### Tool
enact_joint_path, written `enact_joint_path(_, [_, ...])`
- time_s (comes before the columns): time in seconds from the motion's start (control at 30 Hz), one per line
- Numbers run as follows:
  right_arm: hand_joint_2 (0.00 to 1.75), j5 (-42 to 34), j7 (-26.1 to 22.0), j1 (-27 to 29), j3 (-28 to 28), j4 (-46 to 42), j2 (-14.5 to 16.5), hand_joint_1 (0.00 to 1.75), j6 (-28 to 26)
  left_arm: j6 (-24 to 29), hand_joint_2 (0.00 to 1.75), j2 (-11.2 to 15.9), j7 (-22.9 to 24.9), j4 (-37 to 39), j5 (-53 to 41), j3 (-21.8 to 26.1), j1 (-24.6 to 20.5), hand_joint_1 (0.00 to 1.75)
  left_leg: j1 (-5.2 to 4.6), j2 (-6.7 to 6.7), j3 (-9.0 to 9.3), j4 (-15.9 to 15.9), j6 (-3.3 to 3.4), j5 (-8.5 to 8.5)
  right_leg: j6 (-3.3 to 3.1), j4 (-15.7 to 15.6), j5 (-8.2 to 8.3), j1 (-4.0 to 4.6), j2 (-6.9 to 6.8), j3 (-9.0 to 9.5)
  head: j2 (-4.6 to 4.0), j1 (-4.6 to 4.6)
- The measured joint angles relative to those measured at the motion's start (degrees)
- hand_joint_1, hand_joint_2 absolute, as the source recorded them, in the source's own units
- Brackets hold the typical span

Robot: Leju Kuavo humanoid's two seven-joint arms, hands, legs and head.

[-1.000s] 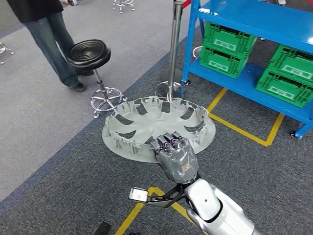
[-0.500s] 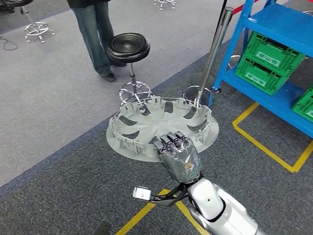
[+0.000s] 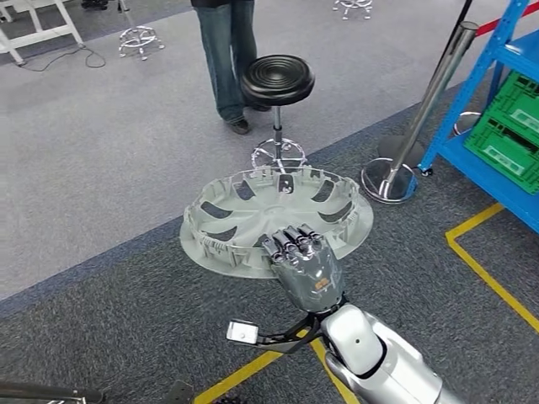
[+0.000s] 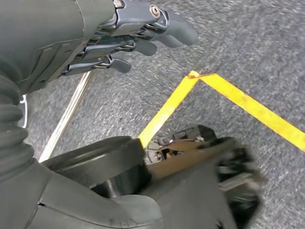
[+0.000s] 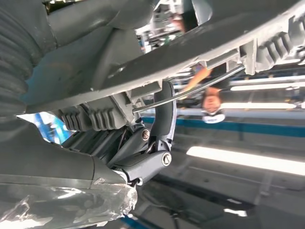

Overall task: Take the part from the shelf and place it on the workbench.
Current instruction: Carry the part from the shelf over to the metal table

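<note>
the carry is the step in hand, as i judge it: the wheel cover (image 3: 276,220) is off the blue shelf (image 3: 502,143) and rides level above the dark carpet (image 3: 127,328), gripped at its near rim by the right hand (image 3: 304,268). the shelf with its green crates (image 3: 511,126) lies off to the right, a steel post (image 3: 419,135) stands on the carpet near its end, and a black stool (image 3: 277,81) and a person's legs (image 3: 227,59) stand beyond the cover. i cannot see a worktop yet, so the next move calls for finding it while keeping the cover flat and the grip firm.

the head view shows the fingers (image 3: 291,241) curled over the rim from above. the right wrist view shows the ribbed upper side of the cover (image 5: 201,52) and a dark finger (image 5: 163,119) hooked down over it, with the thumb beneath, so the hand is clamped on the rim from both faces. the left wrist view shows the left hand (image 4: 107,43) hanging over the carpet near yellow floor tape (image 4: 230,95), its fingers (image 4: 169,28) loosely apart and holding nothing.
</note>
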Motion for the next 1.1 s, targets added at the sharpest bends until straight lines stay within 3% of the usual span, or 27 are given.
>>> enact_joint_path(0.03, [1.75, 0.0, 0.0, -0.01, 0.01, 0.0, 0.0, 1.75, 0.0, 0.0, 1.75, 0.0, 0.0, 0.01, 0.0, -0.01, -0.05, 0.0, -0.14, 1.35, 2.17, -3.85, -0.04, 1.41, 0.29, 0.04, -0.23, 0.13, -0.68, 0.2, 0.0, -0.03])
enact_joint_path(0.1, [1.75, 0.0, 0.0, -0.13, -0.03, 0.0, -0.02, 1.75, -0.01, 0.0, 1.75, -0.04, 0.0, 0.02, 0.0, -0.02, -0.21, 0.0, -0.47, 3.17, 4.78, -8.83, 0.59, 2.61, 0.95, 0.16, -0.67, 0.49, -1.83, 0.48, 0.01, 0.06])
enact_joint_path(0.13, [1.75, 0.01, 0.0, -0.2, -0.04, 0.0, -0.03, 1.75, -0.01, 0.0, 1.75, -0.05, 0.0, 0.02, 0.0, -0.02, -0.21, 0.0, -0.72, 3.28, 4.96, -9.43, 1.03, 2.37, 1.24, 0.15, -0.83, 0.65, -2.39, 0.59, 0.01, 0.11])
enact_joint_path(0.2, [1.75, 0.01, 0.0, -0.3, -0.02, 0.0, -0.04, 1.75, -0.01, 0.0, 1.75, -0.02, 0.07, 0.02, 0.0, -0.01, -0.04, 0.0, -0.78, 1.91, 4.87, -9.65, 1.99, 2.44, 1.82, 0.04, -1.17, 0.51, -3.41, 0.79, 0.01, 0.21])
enact_joint_path(0.27, [1.75, -0.01, 0.05, -0.35, 0.01, 0.01, -0.04, 1.75, -0.01, -0.02, 1.75, 0.02, 0.24, 0.02, -0.01, -0.02, 0.04, 0.0, -0.67, 0.55, 5.01, -9.85, 2.8, 2.54, 2.3, 2.3, -2.92, 0.18, -1.47, -0.12, 0.0, 0.33])
enact_joint_path(0.33, [1.75, -0.01, 0.18, -0.33, 0.03, 0.07, -0.06, 1.75, -0.02, -0.1, 1.75, 0.02, 0.51, 0.02, -0.04, -0.02, -0.1, 0.0, -0.64, -0.85, 5.07, -9.91, 3.37, 2.55, 2.38, 9.37, -6.38, 0.04, 2.16, -3.55, 0.0, 0.61])
enact_joint_path(0.37, [1.75, -0.01, 0.26, -0.31, 0.07, 0.13, -0.07, 1.75, -0.02, -0.19, 1.75, 0.01, 0.71, 0.02, -0.06, -0.02, -0.15, 0.0, -0.72, -1.62, 5.07, -9.9, 3.54, 2.54, 2.32, 13.51, -7.9, 0.05, 3.17, -5.78, 0.01, 0.71])
enact_joint_path(0.4, [1.75, 0.0, 0.35, -0.29, 0.14, 0.21, -0.08, 1.75, -0.02, -0.34, 1.75, 0.01, 0.95, 0.02, -0.1, -0.02, -0.13, 0.0, -0.82, -2.43, 5.08, -9.9, 3.6, 2.52, 2.24, 16.41, -8.51, 0.08, 3.6, -7.57, 0.01, 0.77])
enact_joint_path(0.43, [1.75, 0.0, 0.45, -0.29, 0.24, 0.3, -0.09, 1.75, -0.02, -0.53, 1.75, 0.02, 1.18, 0.02, -0.19, -0.02, -0.09, 0.0, -0.93, -3.3, 5.11, -9.88, 3.64, 2.51, 2.11, 17.32, -7.99, 0.11, 3.77, -8.49, 0.01, 0.79])
enact_joint_path(0.47, [1.75, -0.01, 0.58, -0.3, 0.35, 0.38, -0.09, 1.75, -0.02, -0.69, 1.75, 0.02, 1.39, 0.02, -0.3, -0.02, -0.05, 0.0, -1.0, -4.23, 5.17, -9.86, 3.65, 2.5, 1.89, 15.88, -6.32, 0.12, 3.93, -8.28, 0.01, 0.79])
enact_joint_path(0.53, [1.75, -0.02, 0.82, -0.35, 0.49, 0.5, -0.09, 1.75, -0.03, -0.87, 1.75, 0.02, 1.73, 0.02, -0.5, -0.04, -0.04, 0.0, -1.06, -5.81, 5.31, -9.82, 3.64, 2.49, 1.43, 9.54, -1.97, 0.12, 4.73, -5.9, 0.01, 0.79])
enact_joint_path(0.57, [1.75, -0.02, 0.96, -0.42, 0.51, 0.54, -0.09, 1.75, -0.04, -0.89, 1.75, -0.01, 1.89, 0.03, -0.55, -0.05, -0.06, 0.0, -1.06, -6.41, 5.33, -9.8, 3.58, 2.5, 1.2, 6.22, -0.45, 0.06, 5.97, -4.43, 0.01, 0.77])
enact_joint_path(0.67, [1.75, -0.01, 1.66, -0.87, 0.73, 0.66, -0.11, 1.75, -0.04, -0.83, 1.75, -0.04, 2.45, 0.07, -0.57, -0.07, -0.07, 0.0, -0.86, -8.05, 4.79, -9.65, 2.9, 2.7, 1.07, 1.29, 0.45, -0.08, 8.4, -1.86, 0.01, 0.8])
enact_joint_path(0.73, [1.75, 0.01, 2.18, -1.33, 0.99, 0.7, -0.13, 1.75, -0.04, -0.77, 1.75, -0.01, 2.63, 0.08, -0.57, -0.07, 0.17, 0.0, -0.6, -8.9, 4.48, -9.75, 2.17, 2.88, 0.92, 0.79, 0.5, 0.0, 7.42, -1.49, 0.01, 0.8])
enact_joint_path(0.8, [1.75, 0.0, 2.6, -1.67, 1.28, 0.7, -0.14, 1.75, -0.04, -0.77, 1.75, 0.01, 2.72, 0.1, -0.57, -0.07, 0.33, 0.0, -0.77, -6.45, 3.82, -8.34, 1.56, 1.83, 0.39, 0.16, 0.68, -0.08, 5.96, -0.92, 0.01, 0.55])
enact_joint_path(0.87, [1.75, -0.01, 2.96, -1.76, 1.5, 0.73, -0.19, 1.75, -0.03, -0.79, 1.75, 0.01, 2.77, 0.11, -0.57, -0.07, 0.17, 0.0, -0.86, -2.62, 1.08, -2.75, 1.01, -1.23, -0.1, -0.18, 0.61, 0.02, 4.2, -0.48, 0.01, 0.31])
enact_joint_path(0.93, [1.75, 0.0, 3.24, -1.76, 1.67, 0.82, -0.25, 1.75, -0.02, -0.8, 1.75, 0.02, 2.85, 0.11, -0.56, -0.07, 0.04, 0.0, -0.59, -1.36, -2.53, 4.17, 0.55, -3.95, -0.31, -0.15, 0.39, 0.17, 2.45, -0.41, 0.01, 0.28])
enact_joint_path(0.97, [1.75, 0.01, 3.37, -1.77, 1.79, 0.88, -0.26, 1.75, -0.01, -0.81, 1.75, 0.03, 2.9, 0.11, -0.55, -0.07, 0.08, 0.0, -0.47, -1.19, -3.36, 5.69, 0.41, -4.0, -0.32, -0.14, 0.27, 0.21, 1.63, -0.35, 0.01, 0.27])
enact_joint_path(1.0, [1.75, 0.01, 3.55, -1.77, 1.95, 0.93, -0.27, 1.75, -0.01, -0.81, 1.75, 0.04, 2.95, 0.11, -0.54, -0.07, 0.14, 0.0, -0.4, -1.02, -3.04, 5.03, 0.33, -2.95, -0.25, -0.13, 0.13, 0.22, 0.85, -0.23, 0.01, 0.27])
enact_joint_path(1.03, [1.75, 0.0, 3.75, -1.78, 2.14, 0.96, -0.27, 1.75, 0.0, -0.81, 1.75, 0.06, 2.99, 0.11, -0.52, -0.07, 0.19, 0.0, -0.38, -0.59, -1.56, 2.26, 0.33, -1.07, -0.14, -0.12, -0.05, 0.22, 0.11, -0.02, 0.01, 0.26])
enact_joint_path(1.1, [1.75, -0.01, 4.08, -1.87, 2.49, 0.96, -0.3, 1.75, 0.0, -0.81, 1.75, 0.09, 3.03, 0.11, -0.52, -0.07, 0.15, 0.0, -0.75, 1.84, 2.59, -5.43, 0.64, 2.19, 0.32, -0.06, -0.54, 0.43, -1.25, 0.46, 0.01, 0.23])
